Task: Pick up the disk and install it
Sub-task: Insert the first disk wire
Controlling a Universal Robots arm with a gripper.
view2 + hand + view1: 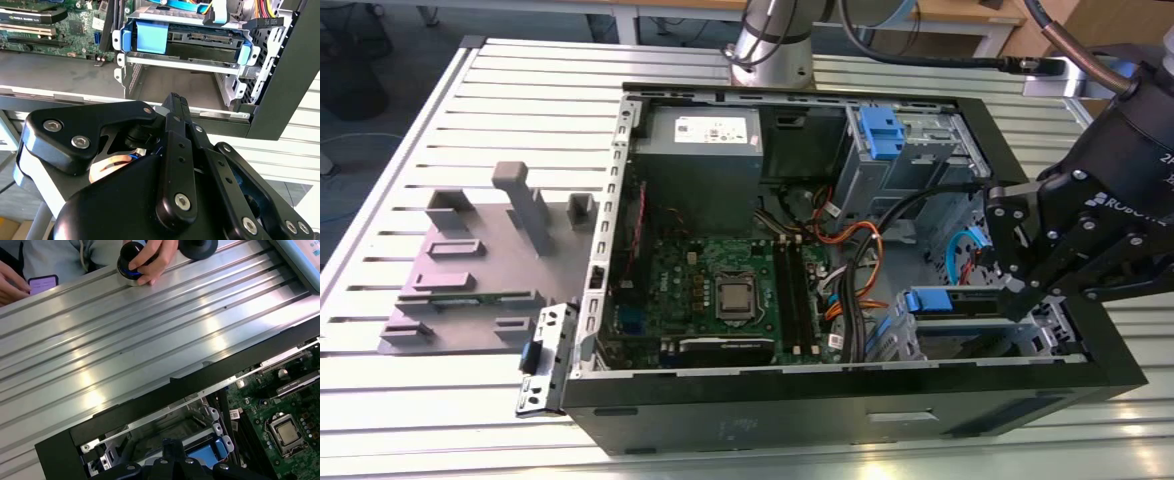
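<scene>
Disk (pixel 200 39) seated in drive cage (pixel 235 85) at open computer case's (pixel 854 395) corner, blue carrier facing out. Gripper (pixel 172 100) just outside cage, fingers pressed together, grasping nothing. Case on slatted tabletop (pixel 125 340).

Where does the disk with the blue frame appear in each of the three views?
Exterior view: disk in the metal cage, toward the exterior view's right.
Second wrist view: disk in the cage, beside its empty slot.
First wrist view: disk just inside the case's black wall.
Shared landmark: the metal cage.
</scene>
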